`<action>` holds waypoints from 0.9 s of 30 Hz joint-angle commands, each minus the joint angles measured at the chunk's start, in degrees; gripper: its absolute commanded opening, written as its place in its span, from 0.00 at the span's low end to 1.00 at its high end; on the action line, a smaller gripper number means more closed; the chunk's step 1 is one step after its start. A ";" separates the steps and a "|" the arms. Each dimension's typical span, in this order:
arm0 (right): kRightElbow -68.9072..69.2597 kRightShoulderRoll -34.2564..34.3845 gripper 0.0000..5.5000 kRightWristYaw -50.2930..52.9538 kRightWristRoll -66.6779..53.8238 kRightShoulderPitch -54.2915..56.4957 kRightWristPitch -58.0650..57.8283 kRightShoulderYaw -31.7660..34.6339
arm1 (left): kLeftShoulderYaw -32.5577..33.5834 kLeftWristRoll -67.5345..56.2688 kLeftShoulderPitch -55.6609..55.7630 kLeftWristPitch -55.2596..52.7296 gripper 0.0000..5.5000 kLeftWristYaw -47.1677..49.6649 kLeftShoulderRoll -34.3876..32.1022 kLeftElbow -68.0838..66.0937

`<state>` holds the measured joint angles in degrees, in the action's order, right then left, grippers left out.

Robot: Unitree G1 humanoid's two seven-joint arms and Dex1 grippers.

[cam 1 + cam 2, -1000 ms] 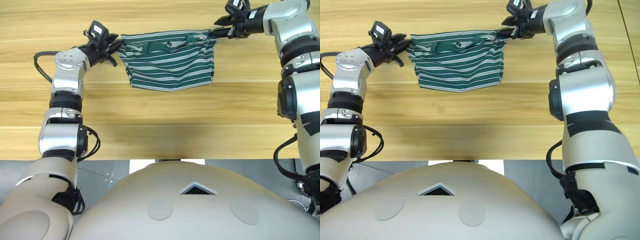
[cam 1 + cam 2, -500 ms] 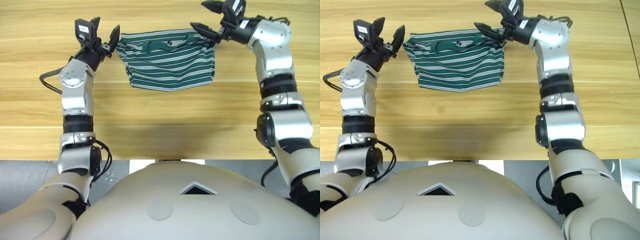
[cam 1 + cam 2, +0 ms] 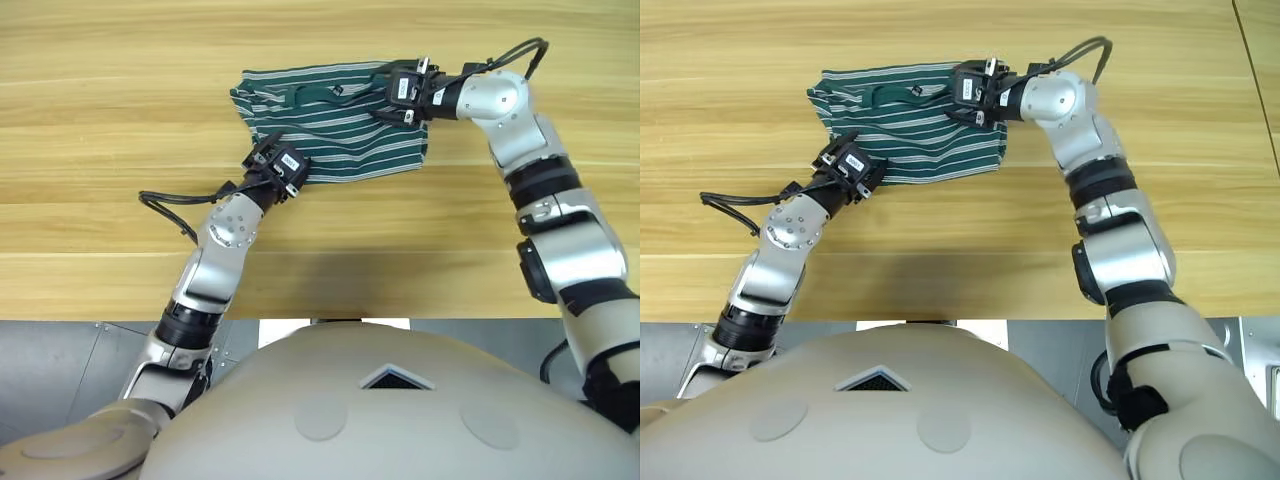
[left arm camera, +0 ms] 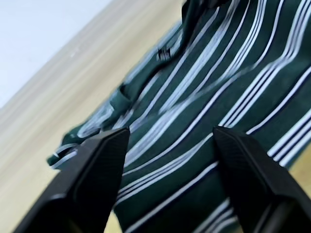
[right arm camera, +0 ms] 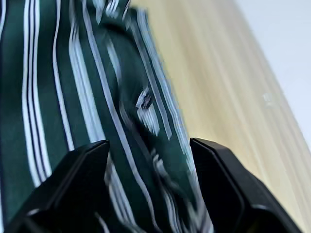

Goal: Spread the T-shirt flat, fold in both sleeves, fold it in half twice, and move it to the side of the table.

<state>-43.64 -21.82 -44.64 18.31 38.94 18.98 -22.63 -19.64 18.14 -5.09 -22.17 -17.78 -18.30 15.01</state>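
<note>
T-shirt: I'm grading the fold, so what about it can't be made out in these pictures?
- Head views: the left gripper covers the T-shirt's near-left corner; the right gripper covers its far-right part.
- Right wrist view: the stripes are smeared by blur.
- Layers underneath: hidden by the top layer.

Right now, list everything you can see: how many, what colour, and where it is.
T-shirt: one, dark green with white stripes, lying partly folded and rumpled on the far middle of the table.
table: one, light wood, spanning the view in front of the robot.
floor: grey, below the table's near edge.
left gripper: one, black, open, at the T-shirt's near left edge.
right gripper: one, black, open, over the T-shirt's far right part.
</note>
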 commanded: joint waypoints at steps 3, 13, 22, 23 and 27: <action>-10.11 2.64 0.56 4.45 4.50 6.65 3.00 -2.70 | -0.20 -1.72 2.34 -1.38 0.56 -1.01 2.36 -4.39; -26.49 10.15 0.56 18.80 3.88 16.06 -5.15 2.60 | -5.46 -4.99 -9.27 -3.25 0.56 -3.67 2.38 4.83; -31.14 9.44 0.56 32.86 6.56 17.71 -7.44 3.26 | -8.02 -9.05 -17.10 -1.60 0.56 1.06 7.66 8.94; -29.82 9.40 0.56 31.29 4.70 17.16 -5.50 4.62 | -6.69 -7.96 -16.72 -0.72 0.56 3.12 8.24 10.66; -1.79 9.86 0.56 19.72 -9.21 0.91 -2.38 10.58 | 8.70 -13.63 -16.12 4.74 0.56 12.87 15.96 29.10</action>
<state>-63.55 -12.63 -18.73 16.79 51.25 17.48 -14.45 -19.27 8.53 -21.27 -20.92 -9.92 -6.66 33.76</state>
